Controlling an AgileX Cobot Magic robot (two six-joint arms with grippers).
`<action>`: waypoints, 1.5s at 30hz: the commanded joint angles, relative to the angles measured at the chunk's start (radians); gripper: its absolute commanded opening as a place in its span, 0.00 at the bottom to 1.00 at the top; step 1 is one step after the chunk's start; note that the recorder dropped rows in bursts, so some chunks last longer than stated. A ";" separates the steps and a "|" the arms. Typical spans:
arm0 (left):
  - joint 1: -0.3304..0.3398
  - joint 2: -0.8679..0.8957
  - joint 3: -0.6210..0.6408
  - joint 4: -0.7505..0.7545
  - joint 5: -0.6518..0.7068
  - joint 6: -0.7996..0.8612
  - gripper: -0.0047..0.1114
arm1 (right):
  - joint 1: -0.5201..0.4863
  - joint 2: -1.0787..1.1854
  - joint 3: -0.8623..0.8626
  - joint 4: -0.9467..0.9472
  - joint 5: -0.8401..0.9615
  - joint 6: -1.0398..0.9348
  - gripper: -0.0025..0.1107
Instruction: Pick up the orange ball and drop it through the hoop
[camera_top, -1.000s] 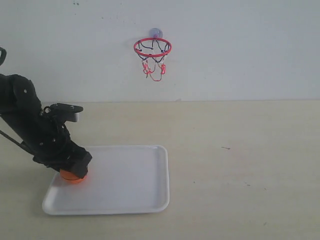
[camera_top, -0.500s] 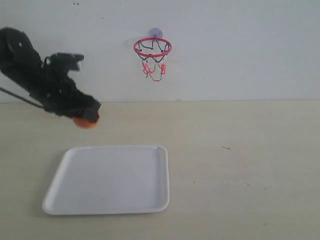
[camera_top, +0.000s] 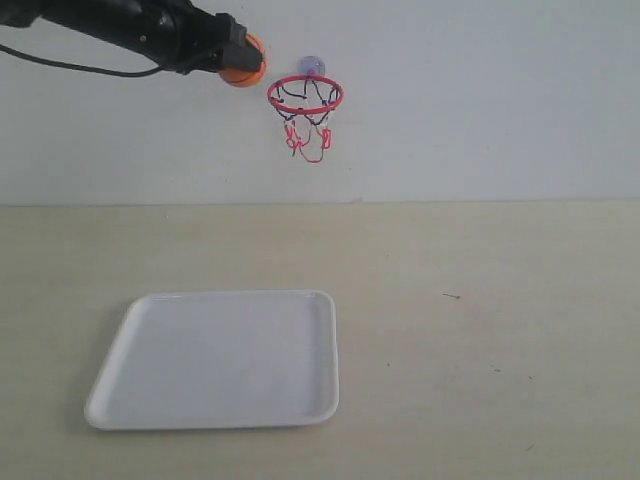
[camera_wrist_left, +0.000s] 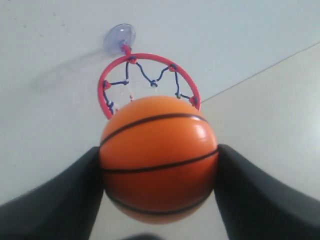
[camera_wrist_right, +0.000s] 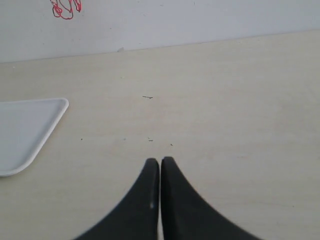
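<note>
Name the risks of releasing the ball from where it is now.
1. The orange ball hangs beside the hoop, not over it; released now, it would likely miss.
2. It looks about two-thirds as wide as the ring, so an off-centre drop may bounce off.
3. A bump from the left gripper could loosen the suction cup.

A pale wooden table (camera_top: 480, 300) carries a white tray (camera_top: 225, 355) with rounded corners, lying flat far below the left gripper (camera_top: 240, 62), which is up by the wall. From the right gripper (camera_wrist_right: 160, 161) the tray sits well off to one side, while a short dark fleck (camera_wrist_right: 147, 97) and a few tiny specks (camera_wrist_right: 150, 139) mark the table surface ahead of its tips
</note>
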 joint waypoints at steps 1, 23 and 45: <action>-0.003 0.095 -0.085 -0.127 -0.004 0.025 0.08 | 0.002 -0.004 -0.001 -0.006 -0.012 -0.003 0.02; -0.039 0.283 -0.350 -0.287 -0.078 0.204 0.08 | 0.002 -0.004 -0.001 -0.006 -0.012 -0.003 0.02; -0.043 0.287 -0.350 -0.280 -0.144 0.238 0.61 | 0.002 -0.004 -0.001 -0.006 -0.006 -0.003 0.02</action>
